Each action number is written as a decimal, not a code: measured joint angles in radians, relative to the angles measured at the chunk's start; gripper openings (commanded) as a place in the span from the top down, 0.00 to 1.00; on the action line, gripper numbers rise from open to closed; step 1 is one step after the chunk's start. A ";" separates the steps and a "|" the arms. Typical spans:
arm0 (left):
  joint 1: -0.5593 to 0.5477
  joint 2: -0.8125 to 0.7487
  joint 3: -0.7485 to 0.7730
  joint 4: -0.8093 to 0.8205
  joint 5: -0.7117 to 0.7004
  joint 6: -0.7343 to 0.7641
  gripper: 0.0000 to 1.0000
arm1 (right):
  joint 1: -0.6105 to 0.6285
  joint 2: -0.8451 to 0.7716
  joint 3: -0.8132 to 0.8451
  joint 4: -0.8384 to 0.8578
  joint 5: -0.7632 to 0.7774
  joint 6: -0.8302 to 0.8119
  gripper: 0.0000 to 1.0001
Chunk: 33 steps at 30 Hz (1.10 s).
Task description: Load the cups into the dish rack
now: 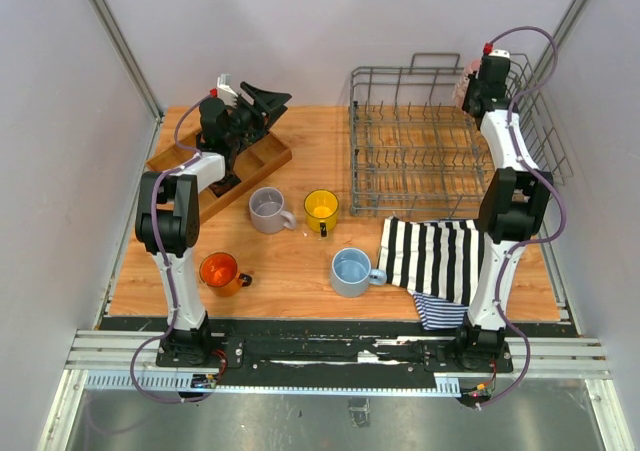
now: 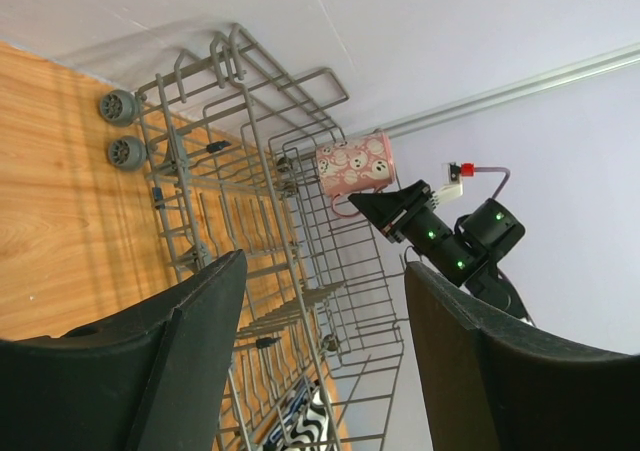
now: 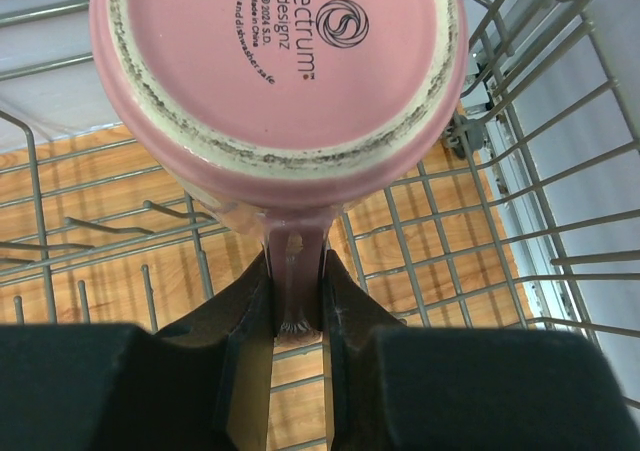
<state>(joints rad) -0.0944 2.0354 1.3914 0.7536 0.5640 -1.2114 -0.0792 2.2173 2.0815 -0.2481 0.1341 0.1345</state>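
Aloft, glossy pink mug [image 3: 280,61] over grey wire dish rack [image 1: 352,141]

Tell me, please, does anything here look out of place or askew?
Only the striped cloth: it lies in front of the dish rack, one corner drooping over the table's near edge. The grey cup, yellow cup, blue cup and orange cup stand upright. Nothing is spilled.

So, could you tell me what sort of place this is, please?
Likely a lab robot cell staged as a kitchen: plain walls, two arms at a wooden table, a wire dish rack and mugs.
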 measured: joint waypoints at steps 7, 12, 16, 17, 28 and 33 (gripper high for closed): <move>0.000 0.000 0.000 0.000 0.001 0.000 0.32 | 0.000 0.000 -0.014 -0.003 -0.015 0.005 0.99; 0.000 0.000 0.000 0.000 0.002 0.001 0.32 | 0.000 0.000 -0.040 -0.005 -0.014 0.005 0.99; 0.000 0.000 0.000 -0.001 0.007 0.008 0.32 | 0.000 0.000 -0.050 -0.011 -0.016 0.005 0.99; 0.000 0.000 0.000 -0.002 0.008 0.010 0.32 | 0.000 0.001 -0.050 -0.012 -0.018 0.005 0.99; 0.003 0.000 0.000 -0.051 0.016 0.056 0.32 | -0.021 0.051 -0.050 -0.014 -0.032 0.004 0.99; 0.007 0.000 -0.001 -0.053 0.018 0.061 0.32 | -0.027 0.087 -0.042 -0.012 -0.051 0.000 0.99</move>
<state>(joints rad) -0.0872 2.0354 1.3907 0.7010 0.5823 -1.1503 -0.1059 2.3047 2.0396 -0.2604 0.0830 0.1341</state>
